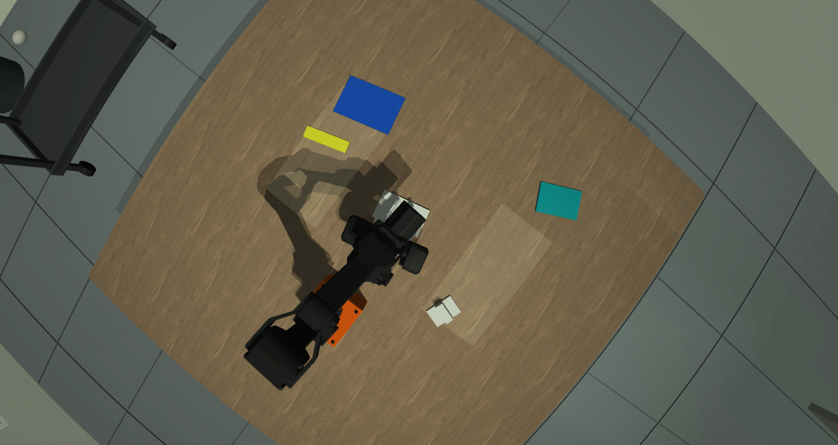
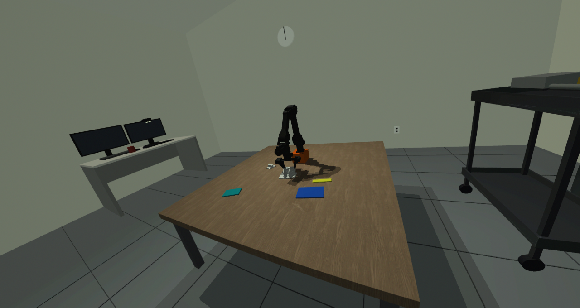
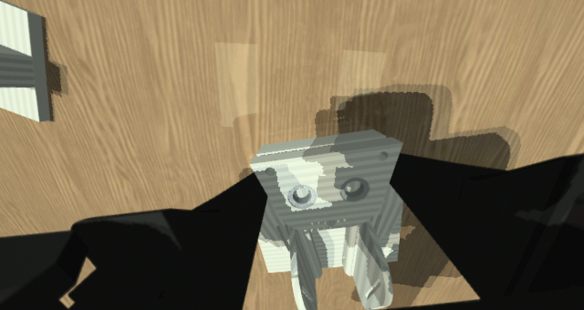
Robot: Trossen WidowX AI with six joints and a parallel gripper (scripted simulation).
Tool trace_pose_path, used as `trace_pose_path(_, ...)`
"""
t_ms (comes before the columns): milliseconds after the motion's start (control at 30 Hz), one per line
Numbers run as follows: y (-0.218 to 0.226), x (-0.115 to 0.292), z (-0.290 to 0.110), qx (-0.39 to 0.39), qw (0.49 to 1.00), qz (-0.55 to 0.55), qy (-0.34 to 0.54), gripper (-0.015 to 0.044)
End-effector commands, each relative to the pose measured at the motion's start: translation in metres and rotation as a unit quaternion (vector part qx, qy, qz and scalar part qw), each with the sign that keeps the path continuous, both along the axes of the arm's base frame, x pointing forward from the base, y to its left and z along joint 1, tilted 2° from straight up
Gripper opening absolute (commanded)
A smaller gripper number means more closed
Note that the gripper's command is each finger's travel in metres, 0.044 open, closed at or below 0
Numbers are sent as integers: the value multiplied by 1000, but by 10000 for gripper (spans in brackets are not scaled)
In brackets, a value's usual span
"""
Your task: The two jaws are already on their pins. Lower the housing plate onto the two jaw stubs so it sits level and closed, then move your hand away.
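The pale grey housing plate [image 3: 347,166] has two large round holes and small corner holes. My gripper [image 3: 321,166] [image 2: 288,168] is shut on its two sides, seen in the wrist view. The plate is over the white gripper assembly, whose base [image 3: 276,257] [image 2: 283,177] [image 1: 385,199] lies on the table. Two curved jaws, the left one [image 3: 303,260] and the right one [image 3: 374,273], stick out below the plate's near edge. Light round shapes show inside both large holes. Whether the plate touches the stubs cannot be told. The arm hides much of it from above.
A small white stepped part [image 1: 443,310] [image 2: 270,166] [image 3: 38,68] lies off to one side. A blue plate [image 1: 368,104] [image 2: 310,192], a yellow bar [image 1: 325,139] [image 2: 321,180] and a teal plate [image 1: 558,200] [image 2: 232,192] lie on the table [image 1: 469,120].
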State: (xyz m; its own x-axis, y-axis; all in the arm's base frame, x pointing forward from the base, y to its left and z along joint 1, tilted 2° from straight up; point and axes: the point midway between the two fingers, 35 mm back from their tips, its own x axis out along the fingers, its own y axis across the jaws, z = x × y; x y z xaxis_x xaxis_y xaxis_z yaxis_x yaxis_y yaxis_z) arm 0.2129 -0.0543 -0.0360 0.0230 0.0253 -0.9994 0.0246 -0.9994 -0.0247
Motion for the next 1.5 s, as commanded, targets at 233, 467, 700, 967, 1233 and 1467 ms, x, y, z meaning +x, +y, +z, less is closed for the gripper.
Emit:
trace_pose_path(233, 1, 0, -3, 2, 1000, -3, 0, 351)
trace_pose_path(467, 1, 0, -3, 2, 1000, -3, 0, 351)
trace_pose_path(700, 1, 0, -6, 1, 1000, -2, 0, 351)
trace_pose_path(967, 1, 0, -6, 1, 1000, -2, 0, 351)
trace_pose_path(1233, 1, 0, -6, 1, 1000, -2, 0, 351)
trace_pose_path(1467, 1, 0, -6, 1, 1000, -2, 0, 351)
